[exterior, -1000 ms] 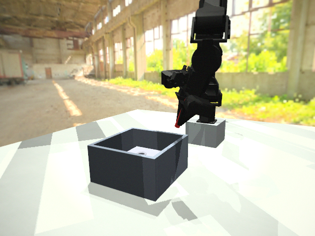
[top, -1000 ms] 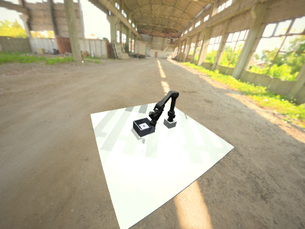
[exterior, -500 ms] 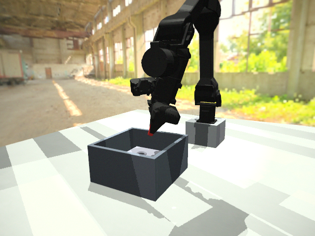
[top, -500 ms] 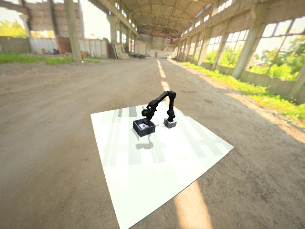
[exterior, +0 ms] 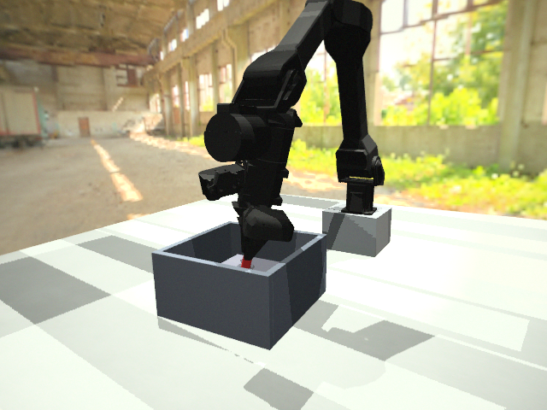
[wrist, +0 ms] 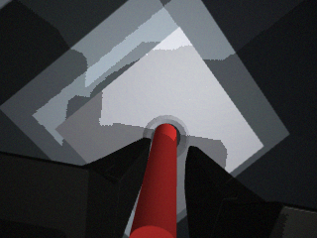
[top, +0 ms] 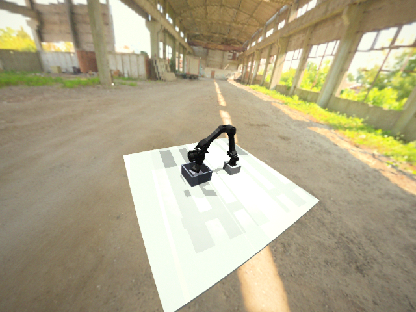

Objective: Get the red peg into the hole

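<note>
The red peg [exterior: 245, 262] [wrist: 160, 183] stands between the fingers, leaning in the wrist view. Its lower end is at the ringed hole [wrist: 150, 128] in the pale plate [exterior: 229, 260] [wrist: 188, 89] at the bottom of the dark open box [top: 201, 179] [exterior: 212, 291]. How deep the end sits in the hole cannot be told. My gripper [exterior: 248, 257] [wrist: 168, 150] points down inside the box, its fingers a little apart around the peg. In the wrist view a narrow gap shows between the peg and the right finger. The peg is not visible in the top view.
The box walls surround the fingers on all sides. The arm's grey base block [top: 232, 169] [exterior: 349, 231] stands behind and to the right of the box. Both stand on the pale sheet [top: 188, 278] [exterior: 110, 366], which carries patchy shadows.
</note>
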Tool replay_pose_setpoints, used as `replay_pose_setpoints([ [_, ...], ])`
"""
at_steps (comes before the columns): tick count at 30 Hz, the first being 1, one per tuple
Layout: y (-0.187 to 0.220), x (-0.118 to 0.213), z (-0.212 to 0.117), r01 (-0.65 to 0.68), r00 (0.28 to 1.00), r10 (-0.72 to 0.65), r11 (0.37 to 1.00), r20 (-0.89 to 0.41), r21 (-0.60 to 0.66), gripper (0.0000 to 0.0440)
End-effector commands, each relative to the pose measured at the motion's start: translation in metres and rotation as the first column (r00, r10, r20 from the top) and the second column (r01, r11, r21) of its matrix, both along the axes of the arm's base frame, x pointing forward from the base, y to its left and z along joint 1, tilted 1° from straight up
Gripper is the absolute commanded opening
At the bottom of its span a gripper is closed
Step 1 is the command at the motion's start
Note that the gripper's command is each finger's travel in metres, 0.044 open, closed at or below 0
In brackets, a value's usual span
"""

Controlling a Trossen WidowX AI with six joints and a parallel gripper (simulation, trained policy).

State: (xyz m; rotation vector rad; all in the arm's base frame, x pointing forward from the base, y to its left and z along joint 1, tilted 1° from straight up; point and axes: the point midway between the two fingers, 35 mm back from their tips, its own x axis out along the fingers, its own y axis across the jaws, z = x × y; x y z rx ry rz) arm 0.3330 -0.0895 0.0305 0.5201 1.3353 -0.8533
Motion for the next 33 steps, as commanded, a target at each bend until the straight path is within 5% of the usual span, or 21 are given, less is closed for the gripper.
replay_pose_setpoints([
  [1,-0.002,0.0,-0.01,-0.012,1.0,0.013,1.0,-0.015,0.024,0.0144],
  [5,-0.01,0.01,-0.008,-0.053,0.999,0.053,0.998,-0.001,0.032,0.016],
  [16,-0.017,0.052,0.006,-0.074,0.996,0.07,0.992,0.048,0.103,0.0433],
  [26,-0.011,0.102,0.031,-0.136,0.979,0.107,0.978,0.175,0.159,0.044],
  [33,-0.011,0.102,0.032,-0.137,0.978,0.108,0.978,0.177,0.159,0.044],
])
